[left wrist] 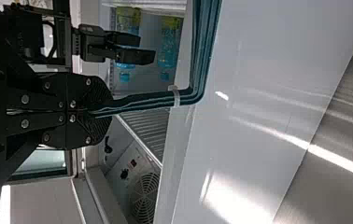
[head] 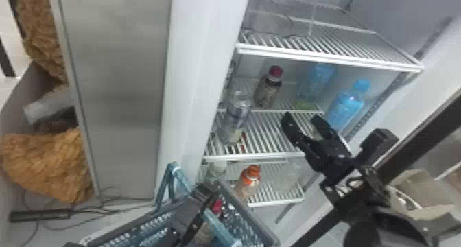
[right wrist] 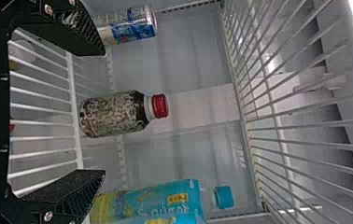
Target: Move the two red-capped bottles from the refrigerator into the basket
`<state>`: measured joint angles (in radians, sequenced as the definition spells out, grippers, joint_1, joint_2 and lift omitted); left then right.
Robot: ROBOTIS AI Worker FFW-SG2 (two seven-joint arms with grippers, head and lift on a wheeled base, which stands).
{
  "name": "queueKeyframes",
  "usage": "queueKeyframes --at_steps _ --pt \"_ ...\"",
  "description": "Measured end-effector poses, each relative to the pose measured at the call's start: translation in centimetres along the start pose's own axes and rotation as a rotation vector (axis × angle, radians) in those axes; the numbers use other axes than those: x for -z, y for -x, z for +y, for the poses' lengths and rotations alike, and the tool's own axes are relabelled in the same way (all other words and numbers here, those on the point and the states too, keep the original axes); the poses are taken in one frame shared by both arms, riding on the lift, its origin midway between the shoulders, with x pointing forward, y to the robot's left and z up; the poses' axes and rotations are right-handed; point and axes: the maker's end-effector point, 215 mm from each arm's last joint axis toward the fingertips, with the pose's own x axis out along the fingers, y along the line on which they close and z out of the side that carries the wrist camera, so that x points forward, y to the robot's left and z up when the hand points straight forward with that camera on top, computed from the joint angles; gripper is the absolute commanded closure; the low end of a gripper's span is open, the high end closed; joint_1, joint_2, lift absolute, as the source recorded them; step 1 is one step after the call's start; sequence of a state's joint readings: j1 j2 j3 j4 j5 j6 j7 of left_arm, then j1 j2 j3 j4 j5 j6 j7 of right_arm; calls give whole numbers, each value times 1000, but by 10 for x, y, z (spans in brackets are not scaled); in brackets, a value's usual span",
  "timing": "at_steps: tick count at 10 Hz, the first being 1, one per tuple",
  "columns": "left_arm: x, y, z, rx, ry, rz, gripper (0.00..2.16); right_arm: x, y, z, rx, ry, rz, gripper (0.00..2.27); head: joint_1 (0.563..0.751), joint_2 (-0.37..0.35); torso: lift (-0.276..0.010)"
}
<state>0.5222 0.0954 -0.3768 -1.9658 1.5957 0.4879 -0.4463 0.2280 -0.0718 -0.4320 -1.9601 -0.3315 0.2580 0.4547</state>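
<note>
One red-capped bottle (head: 268,92) with dark contents stands on the refrigerator's middle shelf, toward the back. My right gripper (head: 302,117) is open in front of that shelf, to the right of the bottle and nearer the robot. In the right wrist view the open right gripper (right wrist: 103,112) has the red-capped bottle (right wrist: 114,114) beyond it, in line with the gap between its fingers. Another red cap (head: 216,207) shows inside the basket (head: 264,225) at the bottom. My left gripper (head: 205,195) is over the basket; the left wrist view has the left gripper (left wrist: 102,113) shut on the teal basket handle (left wrist: 156,99).
A silver can (head: 235,117) stands at the middle shelf's left front. Two blue bottles, one at the right front (head: 346,105), stand on the right side. An orange-capped bottle (head: 248,183) is on the lower shelf. The upper wire shelf (head: 326,56) spans above.
</note>
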Motion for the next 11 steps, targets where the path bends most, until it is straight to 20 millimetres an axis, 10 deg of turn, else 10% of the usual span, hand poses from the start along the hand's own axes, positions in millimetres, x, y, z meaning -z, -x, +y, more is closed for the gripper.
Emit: queueKeyframes --at_steps 11 --pt "-1 -1 2 1 8 -2 1204 13 -88 -4 15 -9 17 107 695 -350 0"
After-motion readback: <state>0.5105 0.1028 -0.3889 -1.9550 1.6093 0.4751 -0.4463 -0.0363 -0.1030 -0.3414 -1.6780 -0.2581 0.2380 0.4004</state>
